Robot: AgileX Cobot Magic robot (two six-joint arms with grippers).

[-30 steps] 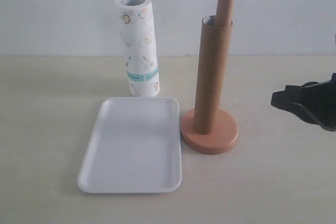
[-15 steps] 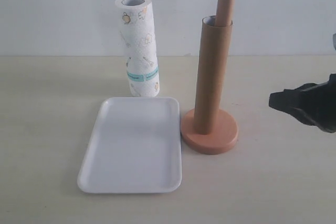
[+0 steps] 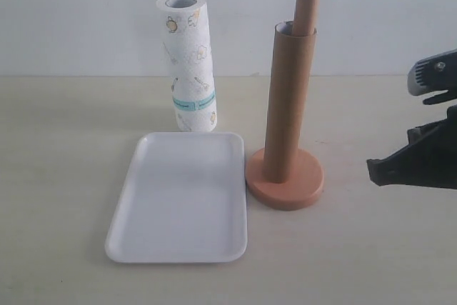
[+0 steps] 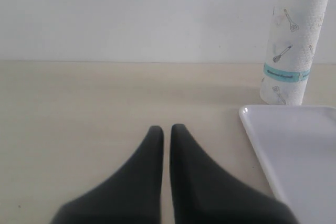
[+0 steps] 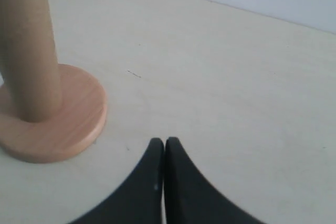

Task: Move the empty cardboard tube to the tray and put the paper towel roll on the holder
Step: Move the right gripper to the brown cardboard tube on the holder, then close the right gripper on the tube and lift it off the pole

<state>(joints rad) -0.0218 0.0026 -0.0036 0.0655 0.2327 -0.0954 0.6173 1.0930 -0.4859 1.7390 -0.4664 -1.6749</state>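
The brown cardboard tube [image 3: 288, 101] stands upright over the holder's post [image 3: 307, 6], which pokes out of its top; the holder's round base [image 3: 285, 183] rests on the table. The paper towel roll [image 3: 188, 62] stands upright behind the white tray [image 3: 180, 198]. My right gripper [image 3: 371, 169] is shut and empty, low at the right, well apart from the holder base [image 5: 55, 121] and the tube [image 5: 29, 45]. My left gripper [image 4: 166, 128] is shut and empty, left of the tray [image 4: 294, 156] and the roll [image 4: 293, 45]; the exterior view does not show it.
The pale tabletop runs back to a white wall. Bare table lies between my right gripper and the holder base, and left of the tray.
My right gripper has tilted and dropped a little lower at the right edge, and more of its wrist now shows above it. The tube, roll, tray and holder have not moved.
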